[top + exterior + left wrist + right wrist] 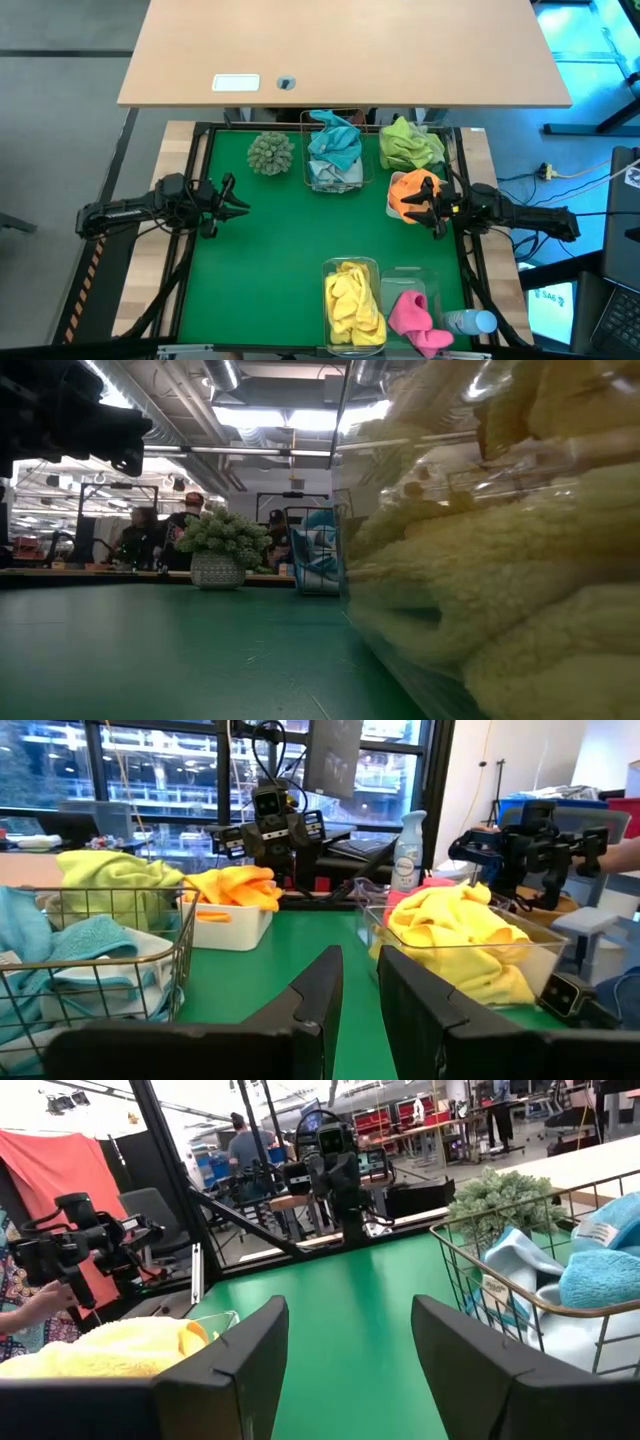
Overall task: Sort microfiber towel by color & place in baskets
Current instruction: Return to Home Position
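Note:
The towels lie sorted in the high view. Teal and pale grey-blue ones (334,150) fill the copper wire basket (306,165). A lime green one (408,145) and an orange one (408,190) lie in white trays. Yellow ones (352,300) and a pink one (415,315) sit in clear tubs. My left gripper (238,198) (360,970) hovers over the table's left part, narrowly open and empty. My right gripper (418,205) (350,1330) hangs at the orange towel's right edge, half open, holding nothing.
A shaggy sage-green potted plant sits left of the wire basket. A white and pale blue spray bottle lies at the near right corner. Bare green mat (290,240) stretches between the two grippers. The yellow tub (500,560) fills the low view's right.

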Controlling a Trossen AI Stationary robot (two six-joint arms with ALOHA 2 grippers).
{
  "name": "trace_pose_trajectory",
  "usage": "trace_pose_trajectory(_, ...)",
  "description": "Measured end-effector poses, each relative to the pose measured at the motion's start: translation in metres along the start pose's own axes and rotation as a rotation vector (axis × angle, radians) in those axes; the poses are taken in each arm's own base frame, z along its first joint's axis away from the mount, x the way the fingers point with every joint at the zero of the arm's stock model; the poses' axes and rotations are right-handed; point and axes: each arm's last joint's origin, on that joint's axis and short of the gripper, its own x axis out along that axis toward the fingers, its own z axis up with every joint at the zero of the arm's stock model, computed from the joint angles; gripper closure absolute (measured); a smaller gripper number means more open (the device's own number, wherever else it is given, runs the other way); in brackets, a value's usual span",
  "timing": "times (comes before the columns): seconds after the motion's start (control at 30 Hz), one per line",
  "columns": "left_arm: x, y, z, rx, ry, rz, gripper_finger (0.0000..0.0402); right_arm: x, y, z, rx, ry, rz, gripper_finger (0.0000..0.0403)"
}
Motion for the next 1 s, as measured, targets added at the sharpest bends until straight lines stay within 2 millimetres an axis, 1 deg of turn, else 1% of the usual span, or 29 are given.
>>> trace_pose_trajectory(0.2, 0.0, 0.0002, 0.0, 0.024, 0.0, 0.005, 0.0337, 0.0, -0.0001, -0.0001, 0.0, 0.001, 0.0, 0.0191)
trace_pose_trajectory(0.3, 0.0, 0.0008, -0.0001, 0.111, 0.0, 0.026, 0.0337, 0.0, 0.0, -0.0001, 0.0, 0.001, 0.0, 0.0191)
trace_pose_trajectory(0.43, -0.0001, 0.0028, -0.0007, 0.237, 0.011, 0.095, 0.0337, 0.0, 0.0, -0.0001, 0.0, 0.001, 0.001, 0.0191)
trace_pose_trajectory(0.67, -0.0012, 0.0082, -0.0034, 0.223, 0.048, 0.274, 0.0337, 0.0, 0.0, -0.0001, 0.0, 0.001, 0.001, 0.0191)
trace_pose_trajectory(1.0, -0.0013, 0.0087, -0.0036, 0.179, 0.046, 0.292, 0.0337, 0.0, 0.0, -0.0002, 0.0, 0.002, 0.001, 0.0191)
